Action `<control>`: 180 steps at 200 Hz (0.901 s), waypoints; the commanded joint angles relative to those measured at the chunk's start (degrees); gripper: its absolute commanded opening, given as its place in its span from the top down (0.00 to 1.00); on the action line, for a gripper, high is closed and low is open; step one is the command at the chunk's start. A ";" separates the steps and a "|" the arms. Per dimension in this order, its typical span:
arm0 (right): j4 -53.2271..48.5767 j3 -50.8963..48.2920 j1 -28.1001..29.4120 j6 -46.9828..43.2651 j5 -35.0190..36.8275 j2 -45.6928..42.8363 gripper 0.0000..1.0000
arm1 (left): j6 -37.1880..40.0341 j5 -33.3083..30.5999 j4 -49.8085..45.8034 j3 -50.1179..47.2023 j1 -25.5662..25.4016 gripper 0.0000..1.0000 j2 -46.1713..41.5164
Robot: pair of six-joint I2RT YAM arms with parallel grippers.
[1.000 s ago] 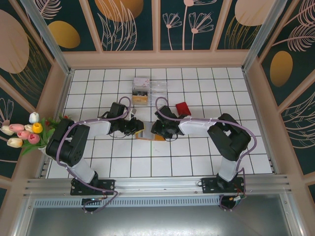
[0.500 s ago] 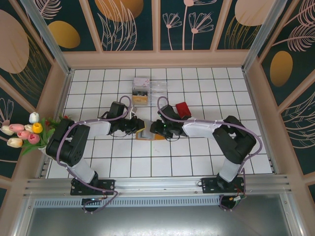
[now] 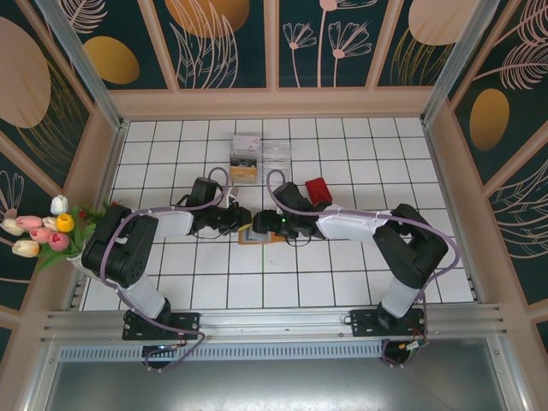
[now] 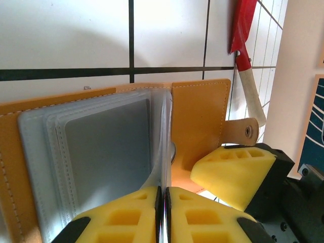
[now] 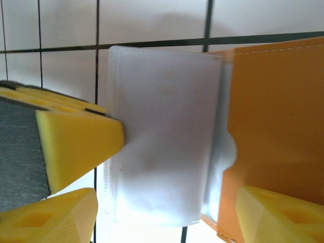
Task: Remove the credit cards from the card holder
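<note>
Left gripper [image 4: 162,215] clamped on clear plastic sleeve [image 5: 162,131] of flat tan-orange leather card holder [image 4: 202,116]; right gripper [image 5: 167,217] jaws apart; risk: thin pinch slips

1. Setting: a robot test cell of laboratory type, dressed up as a decorated room.
2. Desk [image 3: 342,282]: white top ruled in a black square grid, boxed in by low tan walls.
3. Frame: bare aluminium post [image 3: 79,60] at the corners; slotted aluminium rail [image 3: 282,324] along the near edge.
4. Machinery: left arm [image 3: 128,248] and right arm [image 3: 402,244], each bolted by a base plate to that rail, with looped cables.
5. Wall panels [image 3: 325,51]: dark teal, printed with gold discs and pale leaf and flower outlines.
6. Props: bunch of tulips [image 3: 38,231], clear plastic box [image 3: 276,154], red spatula [image 3: 318,188].
</note>
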 commanded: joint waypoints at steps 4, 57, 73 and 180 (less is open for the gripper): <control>-1.67 2.19 1.21 -2.42 1.52 2.45 0.26 | -0.25 1.77 1.95 -0.37 0.18 0.85 0.84; -3.02 2.43 1.95 -2.90 2.91 4.19 0.29 | -0.92 1.48 2.99 -0.54 0.17 0.86 0.89; -3.16 2.39 2.05 -2.82 3.89 4.34 0.30 | -0.98 1.45 2.98 -0.54 0.10 0.86 0.92; -5.27 2.47 1.61 -0.72 8.64 4.41 0.53 | 0.90 -7.33 -3.90 0.43 0.22 0.65 -4.15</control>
